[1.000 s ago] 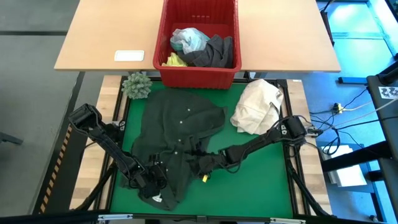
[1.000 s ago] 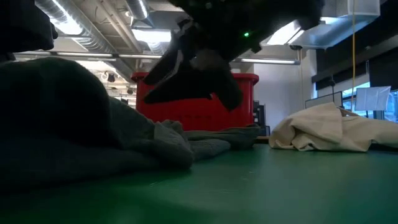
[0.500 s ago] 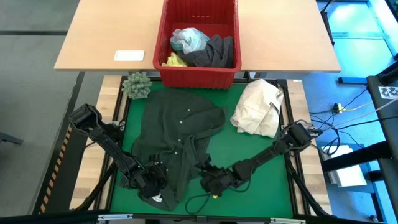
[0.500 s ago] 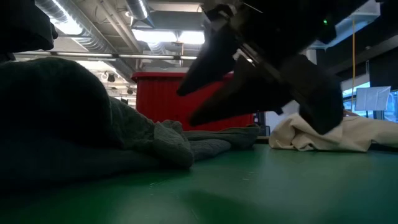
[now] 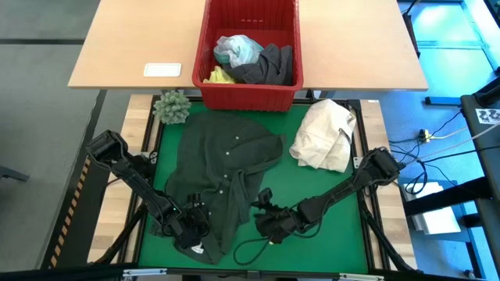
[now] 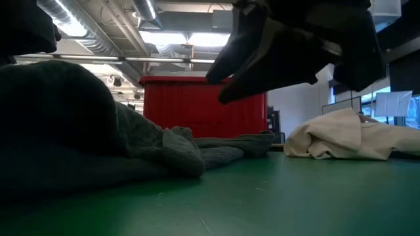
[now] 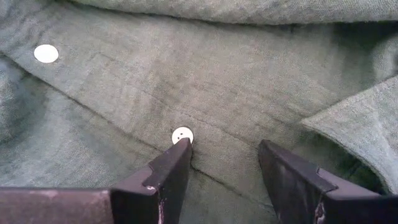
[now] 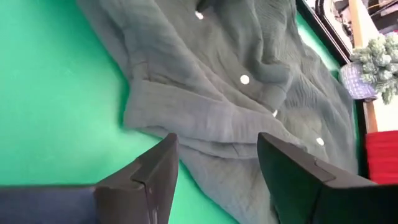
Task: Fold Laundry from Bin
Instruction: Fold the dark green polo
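Green bench mat (image 5: 328, 226) carries the rumpled dark green buttoned shirt (image 5: 223, 160); its near hem lies just left of the right end effector (image 5: 262, 204) (jaws parted, empty), the left end effector (image 7: 221, 171) open upon it.

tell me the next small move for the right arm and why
Probably ease the right gripper slightly back to the right, away from the dark green shirt hem. Its jaws stand open and empty, just off the cloth over bare green mat, with the folded edge straight ahead in the right wrist view.
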Action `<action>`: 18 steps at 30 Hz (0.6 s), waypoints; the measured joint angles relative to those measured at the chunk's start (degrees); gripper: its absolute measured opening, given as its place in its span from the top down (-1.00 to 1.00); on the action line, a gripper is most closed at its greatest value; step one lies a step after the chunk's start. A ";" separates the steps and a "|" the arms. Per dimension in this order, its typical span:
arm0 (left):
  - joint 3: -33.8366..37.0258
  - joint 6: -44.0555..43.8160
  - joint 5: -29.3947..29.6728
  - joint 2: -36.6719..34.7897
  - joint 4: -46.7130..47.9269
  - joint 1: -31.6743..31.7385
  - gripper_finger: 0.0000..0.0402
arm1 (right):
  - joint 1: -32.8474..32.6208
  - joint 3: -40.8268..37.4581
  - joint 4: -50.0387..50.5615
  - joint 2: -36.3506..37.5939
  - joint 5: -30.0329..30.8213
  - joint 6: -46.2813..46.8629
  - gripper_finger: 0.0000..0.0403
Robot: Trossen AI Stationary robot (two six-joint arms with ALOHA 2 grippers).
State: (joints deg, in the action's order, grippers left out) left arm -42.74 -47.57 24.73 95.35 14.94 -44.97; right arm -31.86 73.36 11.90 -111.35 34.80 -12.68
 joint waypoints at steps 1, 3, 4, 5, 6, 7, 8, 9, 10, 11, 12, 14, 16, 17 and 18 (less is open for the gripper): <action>0.00 0.09 0.14 0.02 0.00 0.01 0.05 | 0.00 0.00 -0.38 0.00 -0.67 0.47 -0.07; 0.00 0.15 0.20 0.02 -0.04 0.27 0.05 | 0.47 0.02 -1.54 -0.66 -2.77 0.75 -0.07; 0.00 0.15 0.22 0.02 -0.15 0.40 0.05 | 0.48 0.02 -1.72 -0.91 -3.37 0.78 -0.07; 0.02 0.13 0.25 0.04 -0.22 0.45 0.05 | 0.40 -0.08 -1.41 -1.08 -3.45 0.83 -0.07; 0.02 0.15 0.34 0.04 -0.24 0.46 0.05 | 0.39 -0.50 -1.53 -1.11 -3.25 0.87 -0.07; 0.02 0.15 0.50 0.07 -0.24 0.44 0.05 | 0.37 -0.92 -2.04 -1.11 -2.67 0.91 -0.06; 0.02 0.14 0.52 0.07 -0.25 0.44 0.05 | 0.37 -1.45 -2.74 -0.71 -1.81 1.20 -0.04; 0.04 0.13 0.54 0.07 -0.26 0.44 0.05 | 0.35 -2.27 -2.94 -0.10 -1.06 1.77 -0.02; 0.04 0.15 0.62 0.07 -0.26 0.44 0.05 | 0.35 -3.24 -2.90 0.62 -0.93 2.50 0.02; 0.04 0.15 0.61 0.07 -0.26 0.44 0.05 | 0.37 -4.27 -3.39 1.38 -0.91 3.47 0.05; 0.04 0.15 0.62 0.07 -0.26 0.44 0.05 | 0.37 -5.54 -4.65 2.03 -0.90 4.24 0.09; 0.04 0.16 0.73 0.07 -0.25 0.44 0.05 | 0.37 -8.74 -7.66 3.19 -0.98 4.92 0.17; 0.04 0.55 0.75 0.07 -0.30 0.44 0.05 | 0.37 -11.43 -11.40 3.89 -1.39 4.85 0.23; 0.04 0.59 0.79 0.07 -0.33 0.44 0.05 | 0.37 -12.45 -12.86 4.32 -1.40 4.76 0.26; 0.04 0.59 0.78 0.07 -0.35 0.44 0.05 | 0.37 -13.27 -14.04 4.75 -1.56 4.68 0.28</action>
State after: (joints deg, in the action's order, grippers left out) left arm -42.70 -46.98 25.51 95.42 14.59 -44.53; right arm -31.48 60.09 -2.14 -106.60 33.25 -8.00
